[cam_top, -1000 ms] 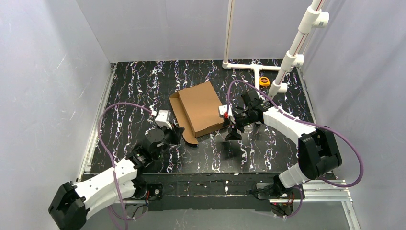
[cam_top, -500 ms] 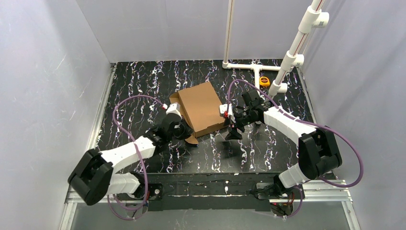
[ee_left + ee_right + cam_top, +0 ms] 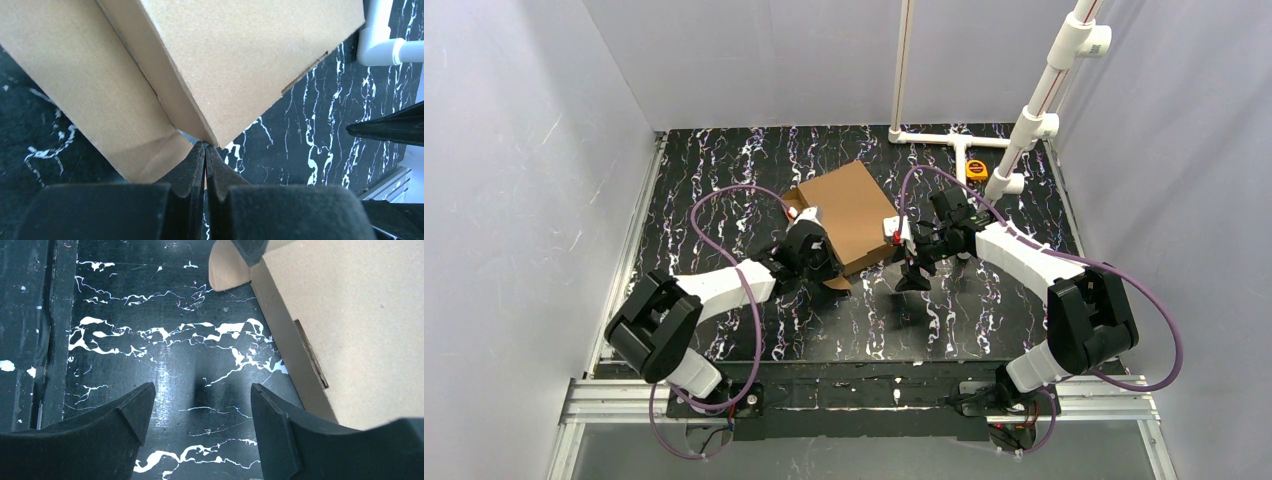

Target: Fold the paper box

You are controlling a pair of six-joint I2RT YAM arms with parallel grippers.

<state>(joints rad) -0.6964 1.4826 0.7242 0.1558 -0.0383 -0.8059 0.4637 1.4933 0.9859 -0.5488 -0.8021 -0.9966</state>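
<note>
Claw of the left arm (image 3: 205, 149) is pressed shut on nothing, its tips at the near corner of the plain brown corrugated cardboard box (image 3: 852, 212), which lies mid-tabletop. The right claw (image 3: 202, 390) stands open over bare surface just beside the box's right side. Pale grey walls (image 3: 524, 150) enclose the black, white-veined marble-patterned tabletop (image 3: 714, 180), with a white plastic pipe frame (image 3: 954, 138) and a small yellow object (image 3: 976, 168) at its far right.

The shallow cardboard box (image 3: 849, 212) is plain brown, without any print. The flat table top (image 3: 724, 160) is black with thin white and purple veins. The round plastic pipes (image 3: 1044, 95) are white and the arm cables (image 3: 744, 188) purple.
</note>
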